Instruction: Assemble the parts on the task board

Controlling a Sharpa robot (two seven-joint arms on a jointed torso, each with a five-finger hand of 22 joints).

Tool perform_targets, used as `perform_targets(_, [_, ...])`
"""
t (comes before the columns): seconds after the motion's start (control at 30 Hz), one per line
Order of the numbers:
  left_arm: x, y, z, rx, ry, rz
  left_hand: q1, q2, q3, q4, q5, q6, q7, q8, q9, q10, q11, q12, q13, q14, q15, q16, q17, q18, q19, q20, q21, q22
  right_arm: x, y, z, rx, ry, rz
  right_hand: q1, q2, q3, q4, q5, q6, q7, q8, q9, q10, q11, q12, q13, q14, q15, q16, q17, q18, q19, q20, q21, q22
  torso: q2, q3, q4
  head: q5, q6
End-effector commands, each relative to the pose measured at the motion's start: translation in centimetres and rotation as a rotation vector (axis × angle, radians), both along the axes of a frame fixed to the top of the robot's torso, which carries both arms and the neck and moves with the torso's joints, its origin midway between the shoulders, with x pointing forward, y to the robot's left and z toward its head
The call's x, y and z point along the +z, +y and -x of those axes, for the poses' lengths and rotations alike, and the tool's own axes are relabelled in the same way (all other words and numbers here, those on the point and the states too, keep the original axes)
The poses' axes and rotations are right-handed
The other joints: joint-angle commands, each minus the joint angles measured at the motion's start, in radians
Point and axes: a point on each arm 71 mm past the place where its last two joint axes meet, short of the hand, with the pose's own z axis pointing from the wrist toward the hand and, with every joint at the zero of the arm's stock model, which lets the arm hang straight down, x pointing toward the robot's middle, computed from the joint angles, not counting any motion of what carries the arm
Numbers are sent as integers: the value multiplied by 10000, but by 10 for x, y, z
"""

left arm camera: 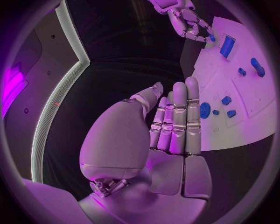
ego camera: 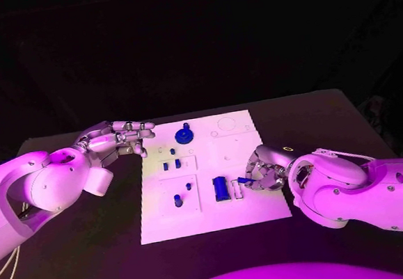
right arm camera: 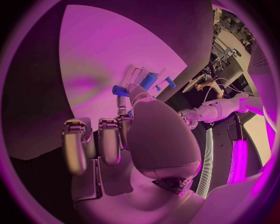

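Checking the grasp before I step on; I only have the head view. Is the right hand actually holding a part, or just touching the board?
Observer: Holding. In the right wrist view the right hand pinches a small blue part at its fingertips.
Operator: What's nearest to that part?
Observer: The empty rectangular outline on the board, close beside the fingertips.
Operator: Anything in the left hand?
Observer: Nothing. The left wrist view shows the left hand with a bare palm and its fingers straight.
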Motion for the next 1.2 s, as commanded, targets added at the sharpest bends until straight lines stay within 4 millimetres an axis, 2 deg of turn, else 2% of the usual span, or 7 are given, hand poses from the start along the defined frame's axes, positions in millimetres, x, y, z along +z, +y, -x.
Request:
perform_targets(0.03, [1,-4,1,-225,-38,91,-33,62,-57,-25,-3,-75,0,58,-13,-65,17,52,-11,-71,4,-14,-18,204,-64,-24,-53,-15,-5,4,0,-73,459,-258,-400,-100,27,192,31,108,-28,39,136,86,-9,38,708,858,-37,58,1806,-187,987,-30,21,2586,8,9,-3,-8,-6])
perform_targets(0.23, [1,-4,1,-243,-34,94,-24,71,-53,-30,-3,-81,4,63,-15,-77,19,60,-12,-75,3,-11,-26,206,-64,-25,-56,-17,-12,10,-1,52,859,-208,-1027,-158,33,416,-31,223,-50,85,205,140,-22,96,752,860,-46,63,1815,-191,994,-31,38,2591,12,7,0,-11,-22])
perform_targets(0.33, [1,-4,1,-246,-31,92,-24,71,-53,-30,-3,-81,4,63,-15,-77,19,60,-12,-75,3,-11,-26,206,-64,-25,-56,-17,-15,13,-1,134,1031,-145,-1493,-161,-99,416,353,298,-68,119,254,173,-34,143,790,864,-54,73,1832,-197,1006,-39,68,2600,10,10,-13,6,-33])
perform_targets(0.47, [1,-4,1,-264,-34,86,-24,71,-53,-30,-3,-81,4,63,-15,-77,19,60,-12,-75,3,-11,-26,206,-64,-25,-56,-17,-18,14,-2,172,1183,-17,-1669,-132,-158,422,410,343,-86,141,283,194,-48,175,815,866,-66,76,1838,-199,1009,-48,76,2602,11,7,-8,4,-43])
perform_targets(0.57, [1,-4,1,-270,-36,80,-24,71,-53,-30,-3,-81,4,63,-15,-77,19,60,-12,-75,3,-11,-26,206,-64,-25,-56,-17,-20,14,-2,184,1251,60,-1728,-108,-175,420,427,372,-100,158,299,205,-58,193,830,866,-73,78,1840,-200,1011,-52,81,2604,10,16,-16,63,-45])
perform_targets(1.13, [1,-4,2,-336,-23,25,-20,72,-54,-33,-3,-87,5,66,-17,-86,20,66,-13,-78,4,-8,-32,206,-64,-24,-59,-19,-22,17,-3,175,1235,190,-2139,-10,-319,438,461,426,-127,206,371,212,-84,180,830,860,-99,60,1812,-193,998,-77,48,2594,6,4,-9,10,-51])
perform_targets(1.2, [1,-4,2,-337,-23,22,-20,72,-54,-33,-3,-87,5,66,-17,-86,20,66,-13,-78,4,-8,-32,206,-64,-24,-59,-19,-22,17,-4,165,1201,161,-2396,27,-434,424,712,432,-128,213,393,213,-83,176,831,859,-98,57,1808,-192,996,-82,44,2593,5,3,-9,7,-49])
